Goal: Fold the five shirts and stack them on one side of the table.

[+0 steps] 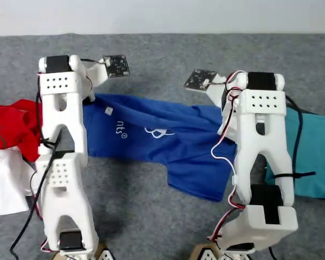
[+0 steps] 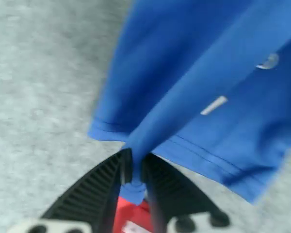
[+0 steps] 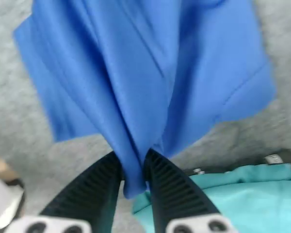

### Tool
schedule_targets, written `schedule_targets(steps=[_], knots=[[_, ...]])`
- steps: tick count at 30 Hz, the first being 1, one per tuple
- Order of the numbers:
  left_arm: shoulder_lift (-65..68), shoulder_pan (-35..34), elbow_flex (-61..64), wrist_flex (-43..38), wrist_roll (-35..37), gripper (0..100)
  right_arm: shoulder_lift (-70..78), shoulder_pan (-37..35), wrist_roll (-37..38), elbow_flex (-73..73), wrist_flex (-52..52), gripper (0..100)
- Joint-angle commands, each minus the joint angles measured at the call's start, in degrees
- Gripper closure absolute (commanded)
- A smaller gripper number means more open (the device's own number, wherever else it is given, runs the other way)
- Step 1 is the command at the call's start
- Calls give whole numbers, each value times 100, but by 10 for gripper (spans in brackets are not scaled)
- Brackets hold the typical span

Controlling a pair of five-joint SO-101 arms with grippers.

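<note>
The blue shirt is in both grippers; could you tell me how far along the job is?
Done: nothing looks folded or stacked yet. In hand: the left gripper and right gripper each pinch the blue shirt, spread between them. Left: the red shirt and white shirt lie bunched at one end, the teal shirt at the other, all awaiting folding.

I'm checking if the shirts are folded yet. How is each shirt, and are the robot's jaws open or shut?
Blue shirt: unfolded, stretched out, pinched at both ends.
Red shirt: crumpled, not folded.
White shirt: bunched up beside the red one.
Teal shirt: lying fairly flat, not stacked.
Left jaws: shut on the blue shirt.
Right jaws: shut on the blue shirt.
</note>
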Motion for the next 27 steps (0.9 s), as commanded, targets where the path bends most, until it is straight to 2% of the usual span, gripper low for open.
schedule_targets(steps=[1, 6, 13, 16, 18, 22, 24, 27], knots=[[-914, -35, 954, 132, 9, 994, -462, -75, -79, -220, 286, 983], [-1284, -70, 1666, 132, 255, 995, -875, -233, -202, -26, 303, 983], [-1284, -123, 2316, 114, 246, 994, -1305, -453, -220, 1134, 303, 983], [-1275, -149, 2519, -62, 246, 966, -1305, -453, -527, 1468, 295, 974], [-1284, -229, 2580, -202, 246, 937, -1253, -453, -765, 1547, 295, 919], [-1336, -369, 2440, -281, 246, 913, -1367, -418, -1284, 1503, 303, 739], [-1354, -475, 2211, -167, 229, 902, -1560, -418, -1354, 1424, 303, 704], [-1354, -651, 1736, 158, 220, 898, -1815, -453, -1354, 1248, 303, 701]])
